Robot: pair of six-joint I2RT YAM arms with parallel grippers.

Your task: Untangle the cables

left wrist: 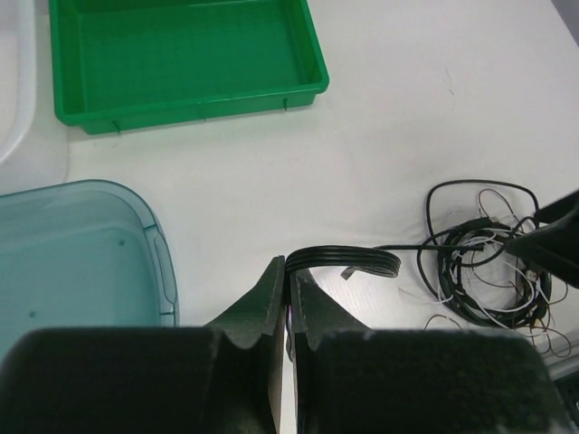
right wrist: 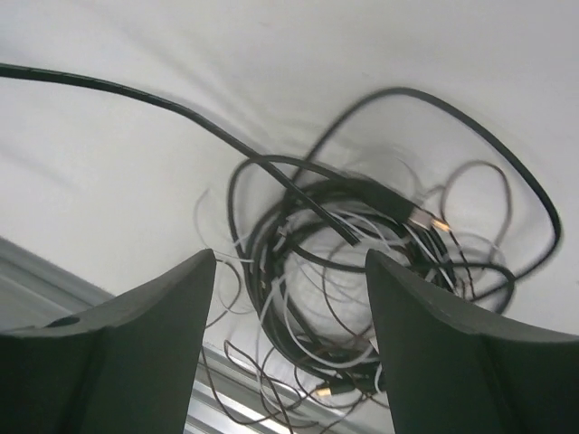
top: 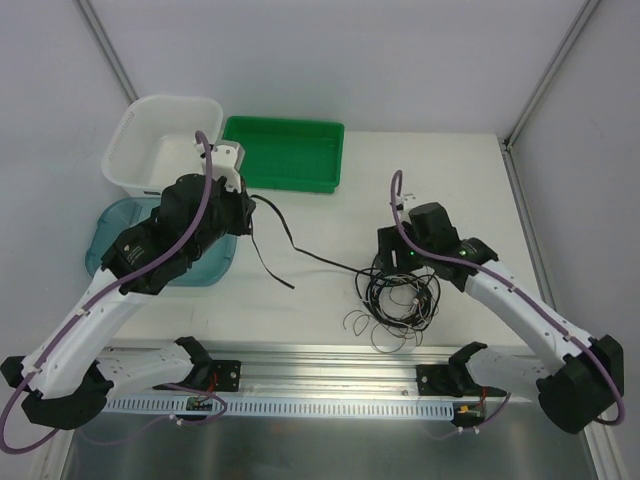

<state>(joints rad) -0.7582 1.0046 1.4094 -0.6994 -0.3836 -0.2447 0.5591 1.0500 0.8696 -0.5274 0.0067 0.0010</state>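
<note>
**While left end effector (left wrist: 287, 271) grips one strand, right end effector (right wrist: 289, 258) hangs open over the tangle (top: 400, 290)**

Since the left end effector is fully closed on a black cable (left wrist: 362, 258), that strand runs from its fingertips off to its right, long axis aimed at the tangle of cables on the bench (top: 330, 220). The right end effector is wide open and holds nothing. The tangle lies directly below, between its fingers. Judgement: the right arm is nearer and should take the heap.
</note>
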